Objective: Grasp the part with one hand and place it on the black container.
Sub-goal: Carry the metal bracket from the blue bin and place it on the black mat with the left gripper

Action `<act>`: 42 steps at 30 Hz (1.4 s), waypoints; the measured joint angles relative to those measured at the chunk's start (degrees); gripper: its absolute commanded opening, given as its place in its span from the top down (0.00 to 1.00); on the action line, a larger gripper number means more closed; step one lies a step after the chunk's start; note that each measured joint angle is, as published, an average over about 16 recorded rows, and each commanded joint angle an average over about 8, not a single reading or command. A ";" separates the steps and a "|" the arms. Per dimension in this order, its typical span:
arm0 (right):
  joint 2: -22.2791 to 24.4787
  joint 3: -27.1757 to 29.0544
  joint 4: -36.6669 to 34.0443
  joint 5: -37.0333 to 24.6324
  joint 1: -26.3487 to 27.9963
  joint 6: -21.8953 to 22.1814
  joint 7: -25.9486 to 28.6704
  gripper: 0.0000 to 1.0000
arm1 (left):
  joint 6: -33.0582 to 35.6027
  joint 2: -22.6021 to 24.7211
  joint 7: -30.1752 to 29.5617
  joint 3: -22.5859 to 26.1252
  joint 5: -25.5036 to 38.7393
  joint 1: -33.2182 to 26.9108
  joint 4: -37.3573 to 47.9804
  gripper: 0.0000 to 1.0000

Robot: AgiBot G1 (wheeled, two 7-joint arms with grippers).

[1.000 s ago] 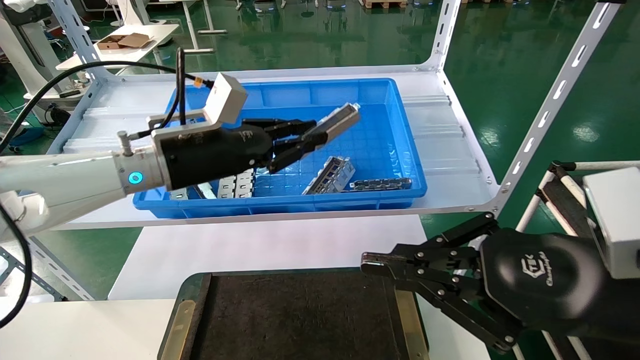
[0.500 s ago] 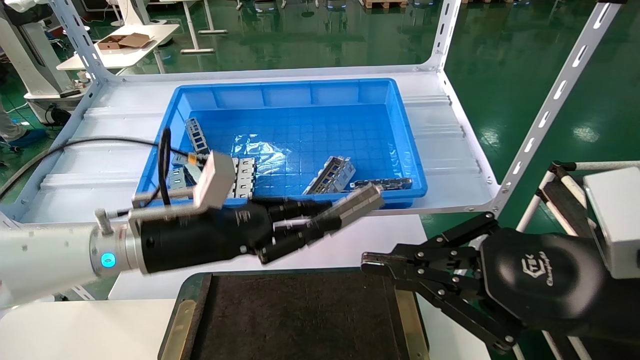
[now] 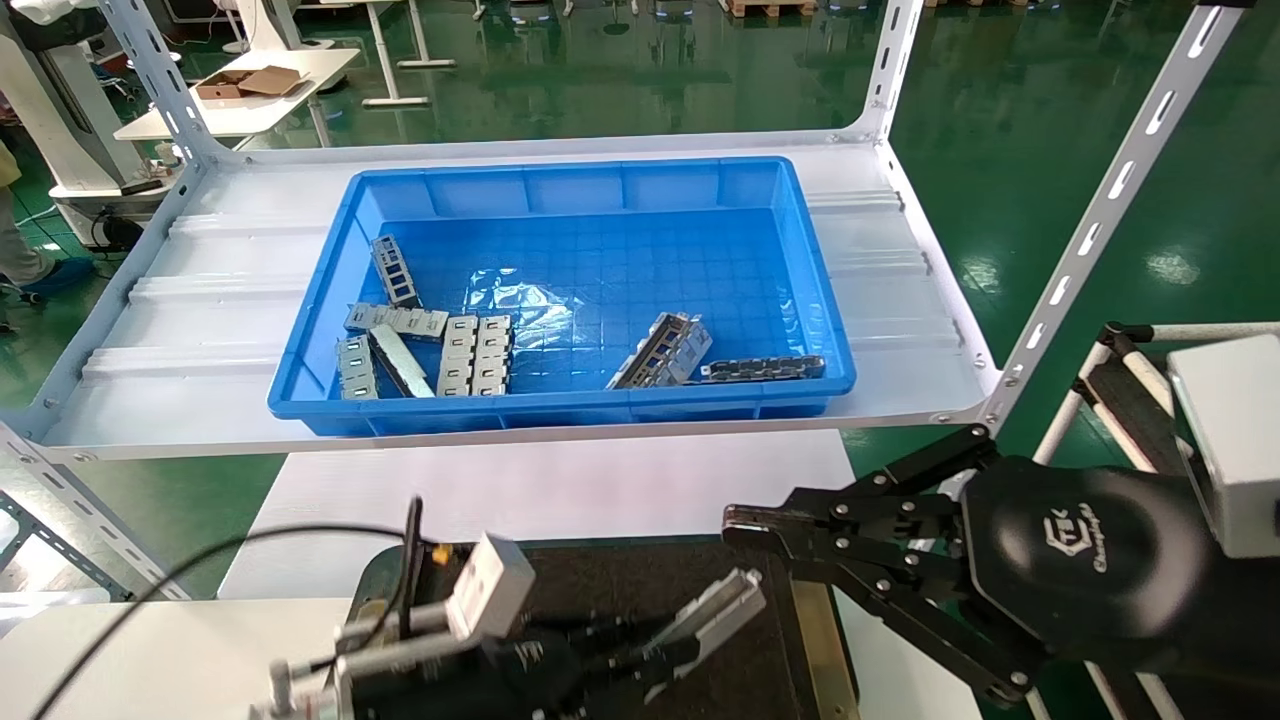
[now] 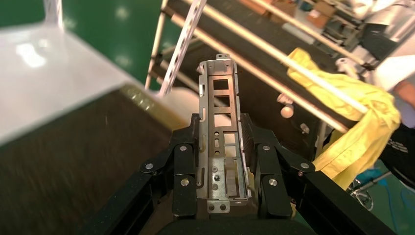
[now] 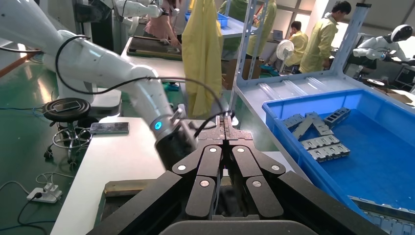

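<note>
My left gripper [image 3: 672, 645] is shut on the part [image 3: 722, 603], a slim silver-grey channel with ladder-like cut-outs. It holds the part well above the black container [image 3: 375, 590], which is a flat tray with a rough black mat at the near edge. In the left wrist view the part [image 4: 221, 88] sits lengthwise between the fingers [image 4: 186, 152] of the left gripper [image 4: 221, 128], over the mat [image 4: 63, 166]. My right gripper [image 3: 745, 522] is shut and empty beside the container's right rim. It also shows in the right wrist view [image 5: 224, 128].
A deep blue bin [image 3: 830, 310] stands on the white shelf behind. It holds several grey metal pieces [image 3: 665, 350] and a dark chain-like strip [image 3: 762, 368]. White shelf uprights [image 3: 1090, 230] slant on the right. A white tabletop [image 3: 560, 490] lies between shelf and container.
My left gripper has carried the part out of the blue bin, toward me and down, but still well above the black container. The right arm has not moved.
</note>
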 measured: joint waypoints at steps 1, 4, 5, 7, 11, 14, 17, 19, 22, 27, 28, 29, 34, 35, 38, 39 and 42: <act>0.00 0.00 0.00 0.00 0.00 0.00 0.00 1.00 | -2.08 0.11 -1.01 0.47 0.55 1.13 -0.78 1.00; 0.00 -0.01 0.00 0.01 0.00 0.00 0.00 1.00 | -8.12 0.91 -3.86 1.94 2.21 3.99 -2.21 1.00; 0.00 -0.01 0.00 0.01 0.00 0.00 0.00 1.00 | -10.04 1.32 -4.73 2.43 2.75 4.75 -2.39 1.00; 0.01 -0.01 0.00 0.01 0.00 0.01 -0.01 1.00 | -13.80 2.36 -6.32 3.41 3.81 6.02 -2.32 1.00; 0.01 -0.02 0.00 0.01 0.00 0.01 -0.01 1.00 | -20.92 5.12 -9.12 5.17 5.60 7.63 -0.82 1.00; 0.01 -0.03 0.00 0.02 0.01 0.01 -0.01 1.00 | -25.89 7.65 -11.00 6.29 6.51 8.17 1.06 1.00; 0.01 -0.03 0.00 0.02 0.01 0.01 -0.02 1.00 | -30.27 10.34 -12.59 7.29 7.14 8.25 3.26 1.00; 0.01 -0.04 0.00 0.02 0.01 0.01 -0.02 1.00 | -32.92 12.20 -13.47 7.84 7.37 8.14 4.84 1.00; 0.02 -0.04 0.00 0.03 0.01 0.02 -0.02 1.00 | -36.40 14.94 -14.59 8.42 7.46 7.85 7.28 1.00; 0.02 -0.05 0.00 0.03 0.01 0.02 -0.02 1.00 | -41.10 19.16 -15.70 8.86 7.35 7.14 11.16 1.00; 0.02 -0.05 0.00 0.04 0.01 0.02 -0.03 1.00 | -41.85 19.90 -15.80 8.89 7.34 6.99 11.86 1.00; 0.02 -0.05 0.00 0.04 0.01 0.02 -0.03 1.00 | -42.55 20.61 -15.87 8.91 7.35 6.86 12.54 1.00; 0.03 -0.06 0.00 0.04 0.01 0.03 -0.03 1.00 | -45.50 23.57 -16.05 8.70 7.33 6.40 15.55 1.00; 0.03 -0.06 0.00 0.04 0.02 0.03 -0.03 1.00 | -45.97 24.03 -16.06 8.64 7.33 6.35 16.05 1.00; 0.03 -0.07 0.00 0.05 0.02 0.03 -0.03 1.00 | -47.17 25.18 -16.06 8.48 7.40 6.24 17.37 1.00; 0.03 -0.07 0.00 0.05 0.02 0.03 -0.04 1.00 | -47.52 25.49 -16.06 8.45 7.44 6.22 17.75 1.00; 0.03 -0.08 0.00 0.05 0.02 0.03 -0.04 0.98 | -48.36 26.23 -16.10 8.39 7.50 6.20 18.68 1.00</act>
